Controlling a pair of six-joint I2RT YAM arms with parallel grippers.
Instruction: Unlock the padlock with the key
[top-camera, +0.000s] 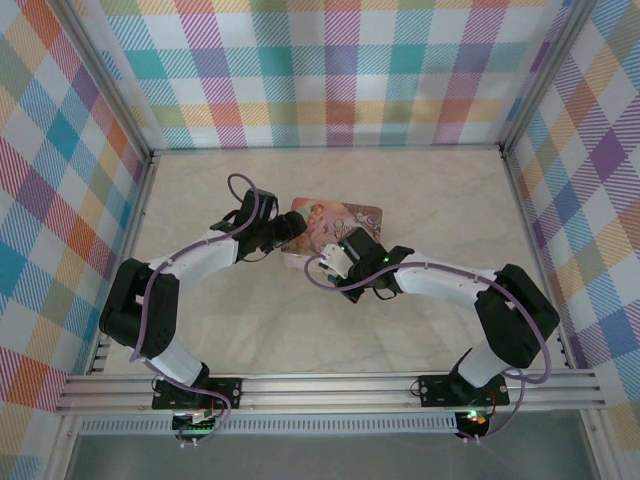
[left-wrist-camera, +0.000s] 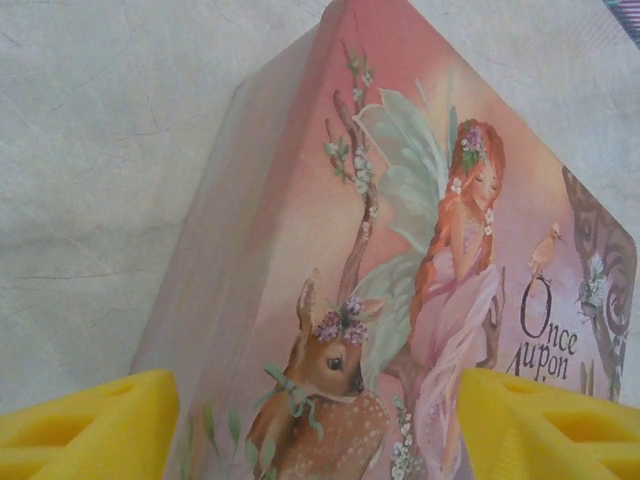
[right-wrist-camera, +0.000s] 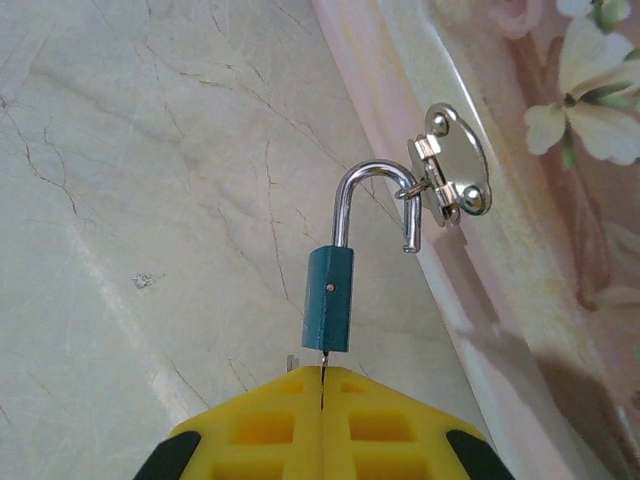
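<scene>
- Noted table (top-camera: 420, 330) with pale marbled top; tin (left-wrist-camera: 300, 200) lying flat mid-table, lid up, between the two arms.
- Found left gripper (left-wrist-camera: 320, 440) straddling the tin's near end, yellow fingers well apart, one by the side wall and one over the lid. Cannot tell whether pressing on it. Advise holding that station, to stop the tin sliding under any pull from the padlock.
- Found right gripper (right-wrist-camera: 322, 420) with fingers together, pinched on the key, just below the padlock at the tin's side.
- Observed hasp (right-wrist-camera: 455, 165) fixed on the tin's wall, its small loop threaded by the shackle (right-wrist-camera: 372, 172).
- Located padlock (right-wrist-camera: 329, 300) hooked on that loop, beside the tin wall; cannot tell whether hanging or resting on the table. Blue body seated on one shackle leg only, with the other leg ending free beside the body's top. Judged sprung or close to it, though not certain from this angle.
- Located key (right-wrist-camera: 322, 362) as a thin sliver running from between the right fingers straight into the body's underside.
- Recommend keeping the key in line with the body and turning about its own axis only, with no sideways load on so thin a blade.
- Recommend confirming the free leg clear of the body before any withdrawal, then drawing back along the key's line, not across it.
- Risks judged: body swinging on the loop, key slipping in the pinch, tin dragged if the left support lapses.
</scene>
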